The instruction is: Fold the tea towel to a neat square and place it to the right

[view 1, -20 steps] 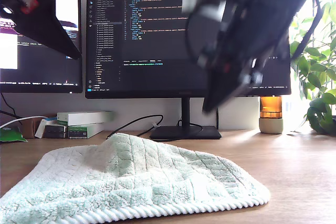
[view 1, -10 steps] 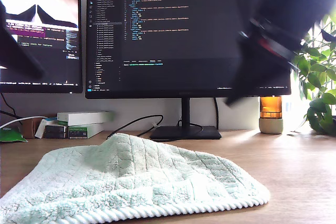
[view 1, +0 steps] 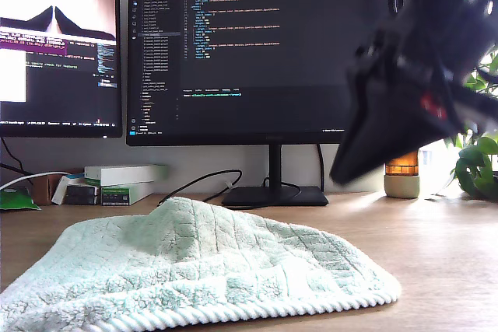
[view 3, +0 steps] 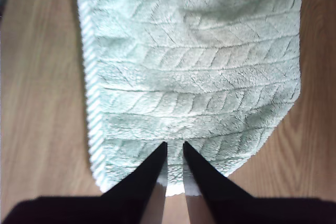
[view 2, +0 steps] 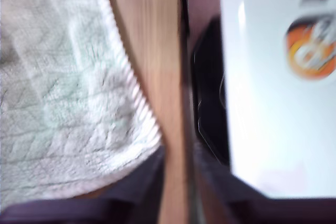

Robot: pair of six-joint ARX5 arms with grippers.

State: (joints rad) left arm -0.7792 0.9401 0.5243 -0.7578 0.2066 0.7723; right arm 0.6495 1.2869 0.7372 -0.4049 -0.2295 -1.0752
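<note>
Pretty standard setup: a light wood-grain desk [view 1: 436,246] with a big dark monitor [view 1: 233,52] showing code in the middle of the exterior view, and a second screen [view 1: 58,44] at the upper left. Boxes [view 1: 117,183] are stacked below it. At far right, an amber lamp [view 1: 401,170], a leafy plant [view 1: 475,153] and bright daylight.

We are working at an office desk. Two monitors [view 1: 268,52] are glowing against the wall, the larger one showing lines of code in a dark editor. Their cables [view 1: 204,180] are trailing across the wooden desktop [view 1: 436,239]. Small boxes [view 1: 117,183] are sitting stacked beneath the screens, an amber lamp [view 1: 401,175] is shining at the exterior view's right, and a leafy houseplant [view 1: 476,157] is catching daylight beside it.
</note>
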